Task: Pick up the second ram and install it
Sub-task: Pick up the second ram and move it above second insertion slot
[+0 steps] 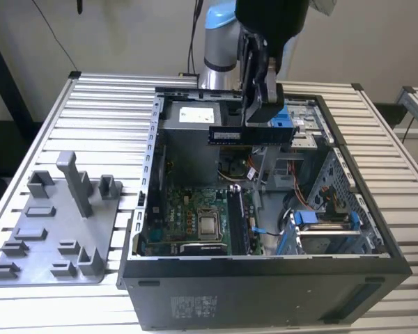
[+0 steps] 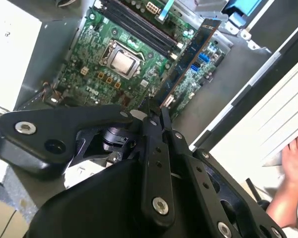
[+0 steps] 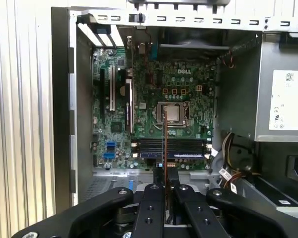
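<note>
A wide table (image 1: 104,111) of ribbed, pale metal slats carries everything. On it lies a black sheet-metal computer case (image 1: 265,292), open side up, boxy and perforated along its edges. At the exterior view's left, beside the case, sits a flat grey plastic tray (image 1: 63,233) with moulded blocks and one tall upright post.

Inside the case a green motherboard (image 1: 188,209) covers the floor, studded with small components. A plain grey metal power supply (image 1: 195,118) with a white label stands next to it. Bright blue plastic brackets (image 1: 320,219) sit in the drive bay at the exterior view's right.

The hand (image 1: 263,115), built of matt black linked bars with silver pivot bolts, hangs over the open case. Its fingers are clenched on the second ram (image 1: 251,134). This is a long, thin, flat dark strip with black chips and a pale label, held level in the air above the case interior and clear of the board. In the second wrist view the ram (image 2: 188,54) juts out from the hand (image 2: 156,111) as a narrow dark-blue blade. In the first wrist view it is edge-on, a thin line (image 3: 165,134) rising from the hand (image 3: 165,173).

Long black parallel memory slots (image 3: 174,146) lie on the board beside the square, silvery processor (image 3: 173,112).
</note>
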You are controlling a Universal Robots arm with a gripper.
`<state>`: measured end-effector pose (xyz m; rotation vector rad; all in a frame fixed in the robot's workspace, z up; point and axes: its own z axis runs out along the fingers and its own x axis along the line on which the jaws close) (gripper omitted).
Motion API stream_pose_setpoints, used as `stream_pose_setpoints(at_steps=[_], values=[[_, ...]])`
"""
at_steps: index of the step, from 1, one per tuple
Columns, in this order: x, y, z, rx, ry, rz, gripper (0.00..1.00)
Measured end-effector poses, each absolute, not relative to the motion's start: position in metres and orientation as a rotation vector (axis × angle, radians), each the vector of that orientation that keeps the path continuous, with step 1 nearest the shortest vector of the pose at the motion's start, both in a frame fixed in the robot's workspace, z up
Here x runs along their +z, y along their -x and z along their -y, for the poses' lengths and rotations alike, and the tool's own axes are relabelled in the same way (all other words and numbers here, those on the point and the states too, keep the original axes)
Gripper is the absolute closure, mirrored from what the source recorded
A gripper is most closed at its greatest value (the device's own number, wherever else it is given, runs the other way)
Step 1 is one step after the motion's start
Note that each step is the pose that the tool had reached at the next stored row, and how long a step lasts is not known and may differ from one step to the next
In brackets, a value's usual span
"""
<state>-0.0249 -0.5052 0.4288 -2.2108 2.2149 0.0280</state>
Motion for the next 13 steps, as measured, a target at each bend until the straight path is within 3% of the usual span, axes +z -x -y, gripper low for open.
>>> stream_pose_setpoints(at_steps=[13], values=[[0.429, 0.001, 0.505, 0.028, 2.211, -2.215, 0.86]])
